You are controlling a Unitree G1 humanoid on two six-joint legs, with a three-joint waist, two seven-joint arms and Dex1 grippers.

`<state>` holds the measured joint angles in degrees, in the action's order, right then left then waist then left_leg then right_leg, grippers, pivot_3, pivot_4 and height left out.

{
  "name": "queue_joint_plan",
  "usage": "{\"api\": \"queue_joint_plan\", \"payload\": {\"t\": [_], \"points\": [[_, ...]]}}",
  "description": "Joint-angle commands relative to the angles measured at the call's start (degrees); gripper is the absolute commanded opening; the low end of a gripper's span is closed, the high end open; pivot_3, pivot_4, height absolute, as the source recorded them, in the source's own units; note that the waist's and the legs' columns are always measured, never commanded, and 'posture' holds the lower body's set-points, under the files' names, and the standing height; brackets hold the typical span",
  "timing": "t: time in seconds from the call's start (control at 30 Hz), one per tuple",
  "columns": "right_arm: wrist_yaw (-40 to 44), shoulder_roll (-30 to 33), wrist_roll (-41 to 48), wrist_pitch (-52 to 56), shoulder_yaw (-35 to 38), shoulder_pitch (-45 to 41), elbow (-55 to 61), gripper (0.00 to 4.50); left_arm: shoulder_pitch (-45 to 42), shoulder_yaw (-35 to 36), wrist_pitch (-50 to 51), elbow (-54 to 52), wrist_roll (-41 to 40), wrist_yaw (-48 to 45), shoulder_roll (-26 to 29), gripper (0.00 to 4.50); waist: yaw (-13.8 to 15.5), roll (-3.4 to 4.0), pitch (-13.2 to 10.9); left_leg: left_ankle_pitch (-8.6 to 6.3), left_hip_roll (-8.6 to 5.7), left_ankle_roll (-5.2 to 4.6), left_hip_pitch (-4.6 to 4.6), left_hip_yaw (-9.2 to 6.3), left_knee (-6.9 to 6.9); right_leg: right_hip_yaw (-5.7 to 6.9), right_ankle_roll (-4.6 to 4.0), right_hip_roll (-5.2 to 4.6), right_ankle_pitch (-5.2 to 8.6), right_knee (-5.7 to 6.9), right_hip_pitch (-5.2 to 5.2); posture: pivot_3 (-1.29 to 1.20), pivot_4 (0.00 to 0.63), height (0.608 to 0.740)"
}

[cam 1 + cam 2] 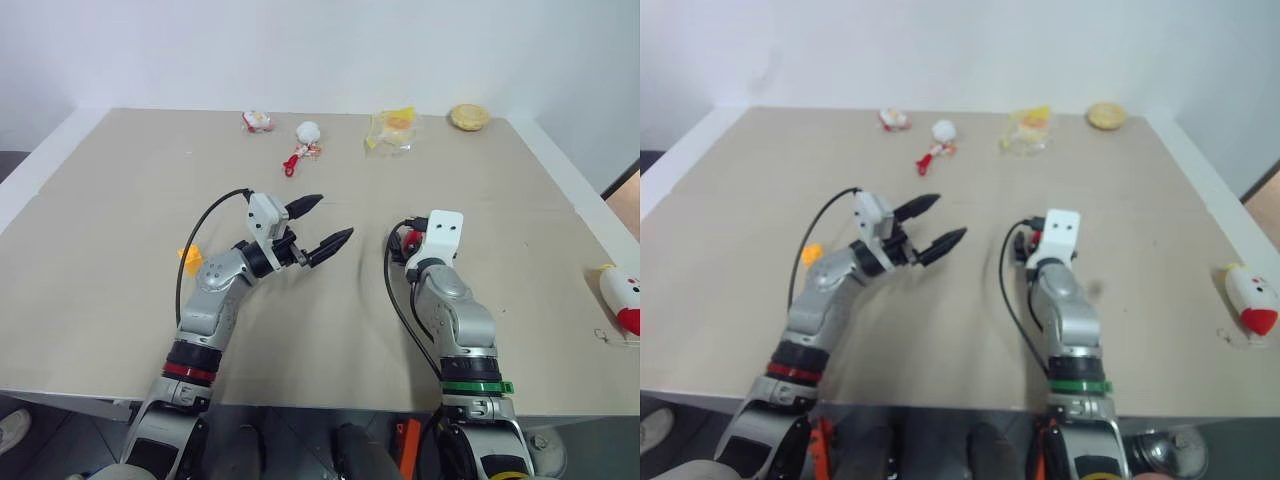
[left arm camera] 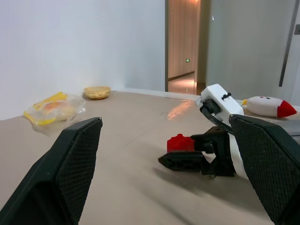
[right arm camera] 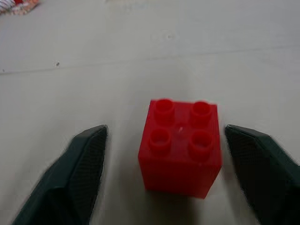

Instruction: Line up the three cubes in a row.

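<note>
While the left eye view is looking down over the beige rectangular table, the left gripper is hanging above the middle of the surface with its two black fingers spread wide and nothing between them. The right gripper is reaching low over the surface a little toward the right edge, its white wrist housing covering most of the fingers; a bit of the small red studded plastic cube is peeking out just beside that housing. The small yellow-orange studded plastic cube is sitting toward the left edge, partly behind the left forearm. Along the far edge a crumpled clear wrapper with yellow inside and a round yellow tart are lying, and a white cone-shaped toy with a red tip is resting by the right edge.

Through the left wrist view, the left gripper's fingers are standing far apart and empty. Beyond them the right gripper is lying close to the surface with the red cube between its fingers.

Through the right wrist view, the red cube is standing studs up on the bare surface between the right gripper's two fingers. A gap is showing on each side, so the fingers are parted around the cube and touching neither face.
</note>
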<state>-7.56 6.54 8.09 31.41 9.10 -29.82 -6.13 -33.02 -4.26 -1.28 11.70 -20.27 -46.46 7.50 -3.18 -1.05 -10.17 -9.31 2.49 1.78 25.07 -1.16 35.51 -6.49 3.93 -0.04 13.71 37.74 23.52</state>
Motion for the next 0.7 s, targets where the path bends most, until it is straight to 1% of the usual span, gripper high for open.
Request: {"api": "queue_joint_plan", "payload": {"t": [0.03,0.1,0.17,0.3,0.4,0.53,0.6,0.63,0.67,0.7], "points": [[-0.53,-0.22,-0.38,-1.56,0.71,-1.91,-0.03,2.58,-0.30,0.27,-0.25,-2.79,-0.27,0.46,-0.16,4.50,-0.01,0.00,0.00,0.00,0.00,0.00,0.00,0.00,0.00,0.00,0.00,0.00,0.00,0.00,0.00,0.00,0.150,0.740],[-0.61,-0.34,-0.41,-1.68,0.87,-2.05,-0.18,1.81,-0.32,0.25,-0.25,-2.80,-0.32,0.46,-0.17,4.50,-0.01,0.00,0.00,0.00,0.00,0.00,0.00,0.00,0.00,0.00,0.00,0.00,0.00,0.00,0.00,0.00,0.150,0.740],[-0.60,-0.34,-0.43,-1.73,1.02,-2.04,-0.15,1.27,-0.34,0.20,-0.21,-2.83,-0.39,0.43,-0.19,4.50,-0.01,0.00,0.00,0.00,0.00,0.00,0.00,0.00,0.00,0.00,0.00,0.00,0.00,0.00,0.00,0.00,0.150,0.740],[-0.29,-0.15,-0.28,-1.76,1.30,-1.60,0.73,1.28,-0.27,0.00,-0.07,-2.93,-0.49,0.24,-0.32,4.50,-0.01,0.00,0.00,0.00,0.00,0.00,0.00,0.00,0.00,0.00,0.00,0.00,0.00,0.00,0.00,0.00,0.150,0.740],[5.58,2.08,1.72,-1.84,0.50,-1.00,3.27,1.28,0.16,-0.06,0.97,-3.77,-1.76,-1.41,0.10,4.50,-0.02,0.00,0.00,0.00,0.00,0.00,0.00,0.00,0.00,0.00,0.00,0.00,0.00,0.00,0.00,0.00,0.150,0.740],[20.31,8.14,6.40,-2.51,-1.35,-0.26,7.19,1.28,1.65,0.30,3.24,-5.79,-3.50,-4.91,2.62,4.50,-0.05,0.00,-0.01,0.00,0.00,0.00,0.01,0.01,-0.01,-0.01,0.02,0.00,0.02,0.00,0.00,0.00,0.150,0.740],[30.46,12.40,11.37,-1.50,-1.33,-0.10,9.30,1.28,2.88,0.33,3.84,-6.85,-4.24,-7.91,4.97,4.50,-0.09,0.00,-0.01,0.00,0.01,0.00,0.00,0.00,-0.03,0.01,0.01,0.01,0.03,0.00,0.00,0.00,0.150,0.740],[39.37,16.27,14.65,-0.99,-2.37,0.53,10.95,1.28,3.91,0.29,4.58,-7.60,-5.02,-10.66,7.02,4.50,-0.11,0.00,-0.01,0.00,0.03,0.00,-0.01,-0.01,-0.04,0.01,-0.01,0.02,0.04,0.00,0.00,0.00,0.150,0.740],[45.52,19.01,16.78,-0.78,-3.18,0.94,11.87,1.28,4.56,0.26,5.12,-8.03,-5.56,-12.55,8.41,4.50,-0.14,0.01,-0.02,0.00,0.04,0.00,-0.01,-0.01,-0.04,0.02,-0.01,0.04,0.04,0.00,0.00,0.00,0.150,0.740],[53.73,22.94,18.58,-1.07,-5.22,1.90,13.08,1.28,5.44,0.13,5.74,-8.68,-6.40,-15.31,10.25,4.50,-0.15,0.01,-0.02,0.00,0.04,0.00,-0.02,0.00,-0.07,0.02,-0.04,0.04,0.07,0.00,0.00,0.00,0.150,0.740]]}}
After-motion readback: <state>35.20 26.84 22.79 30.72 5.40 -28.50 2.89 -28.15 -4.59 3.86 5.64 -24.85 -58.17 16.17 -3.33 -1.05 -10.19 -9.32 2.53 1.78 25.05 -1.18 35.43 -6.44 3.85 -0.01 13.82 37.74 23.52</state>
